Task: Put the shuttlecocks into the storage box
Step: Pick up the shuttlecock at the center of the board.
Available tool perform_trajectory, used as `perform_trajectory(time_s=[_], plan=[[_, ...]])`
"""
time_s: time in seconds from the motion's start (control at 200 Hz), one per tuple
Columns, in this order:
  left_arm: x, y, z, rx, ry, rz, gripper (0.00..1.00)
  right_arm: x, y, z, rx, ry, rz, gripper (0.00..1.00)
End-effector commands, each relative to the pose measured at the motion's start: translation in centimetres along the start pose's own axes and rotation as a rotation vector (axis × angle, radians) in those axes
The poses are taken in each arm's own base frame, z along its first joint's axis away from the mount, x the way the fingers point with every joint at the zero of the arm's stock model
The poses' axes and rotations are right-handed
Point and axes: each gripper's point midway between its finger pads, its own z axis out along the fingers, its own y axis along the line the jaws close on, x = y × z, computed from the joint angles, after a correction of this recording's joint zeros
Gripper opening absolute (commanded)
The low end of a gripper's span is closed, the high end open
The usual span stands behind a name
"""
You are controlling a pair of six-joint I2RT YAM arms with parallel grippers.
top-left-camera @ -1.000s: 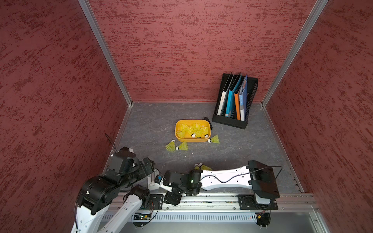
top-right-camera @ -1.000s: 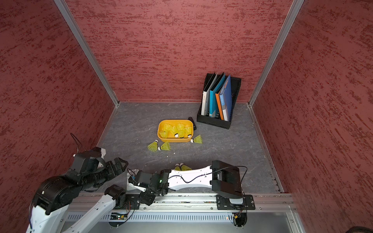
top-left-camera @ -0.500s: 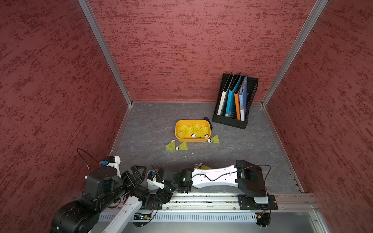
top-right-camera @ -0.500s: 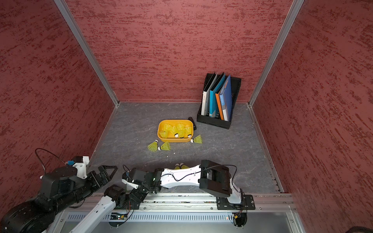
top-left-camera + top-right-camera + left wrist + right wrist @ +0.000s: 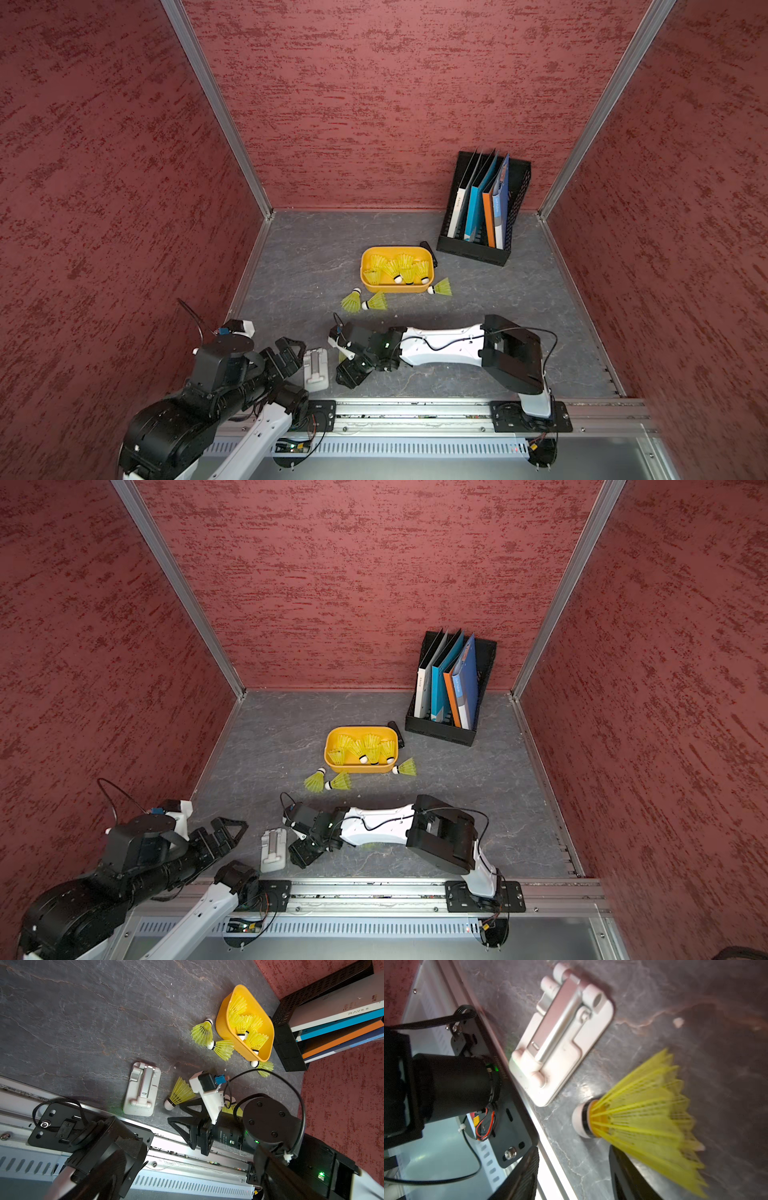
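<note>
In both top views the box (image 5: 397, 249) (image 5: 360, 729) sits mid-table near the rack (image 5: 482, 208), with several shuttlecocks (image 5: 399, 270) heaped inside. Two more (image 5: 351, 300) lie together on the table just in front of it, and one (image 5: 441, 287) lies just beside its near right corner. My left gripper (image 5: 297, 353) (image 5: 230, 831) hangs at the near edge with its jaws spread wide and nothing in them. My right gripper (image 5: 349, 376) (image 5: 303, 854) is low beside the stand (image 5: 316, 368). In the left wrist view the right gripper (image 5: 174, 1113) has its jaws apart and bare. One shuttlecock (image 5: 179, 1094) lies on the table just beside the outer finger, between the stand (image 5: 142, 1088) and my wrist. White tips of others (image 5: 230, 1099) peek from under my right arm. The box (image 5: 223, 1020) is well apart from the gripper. In the right wrist view the same shuttlecock (image 5: 643, 1115) is blurred, its white tip toward the stand (image 5: 560, 1039). Its skirt crosses one of my fingers (image 5: 629, 1178) and stays outside the gap, so I grasp nothing.
</note>
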Motion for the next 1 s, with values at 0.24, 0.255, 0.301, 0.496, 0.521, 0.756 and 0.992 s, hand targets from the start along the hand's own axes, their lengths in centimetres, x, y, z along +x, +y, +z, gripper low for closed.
perform_trajectory(time_s=[0.24, 0.255, 0.301, 0.496, 0.521, 0.756, 0.992], plan=[[1.8, -0.7, 3.8, -0.012, 0.135, -0.024, 1.0, -2.1, -2.8, -1.2, 0.124, -0.013, 0.052, 0.57], [1.8, -0.7, 3.8, -0.013, 0.134, -0.026, 1.0, -2.1, -2.7, -1.2, 0.12, -0.014, 0.055, 0.57], [1.7, -0.7, 3.8, -0.01, 0.132, -0.022, 1.0, -2.1, -2.5, -1.3, 0.11, -0.014, 0.063, 0.56], [1.6, -0.3, 3.2, -0.026, 0.121, -0.01, 1.0, -1.2, -1.5, -1.3, 0.07, 0.001, 0.094, 0.56], [1.6, -0.2, 3.2, -0.031, 0.118, -0.007, 1.0, -1.1, -1.2, -1.3, 0.062, 0.005, 0.099, 0.56], [1.1, -0.4, 2.8, 0.0, 0.08, 0.038, 1.0, -1.0, -0.5, 0.2, 0.057, -0.017, 0.243, 0.56], [3.4, -0.6, 2.4, 0.056, 0.183, 0.119, 1.0, -0.7, -0.1, 2.5, 0.11, -0.047, 0.342, 0.53]])
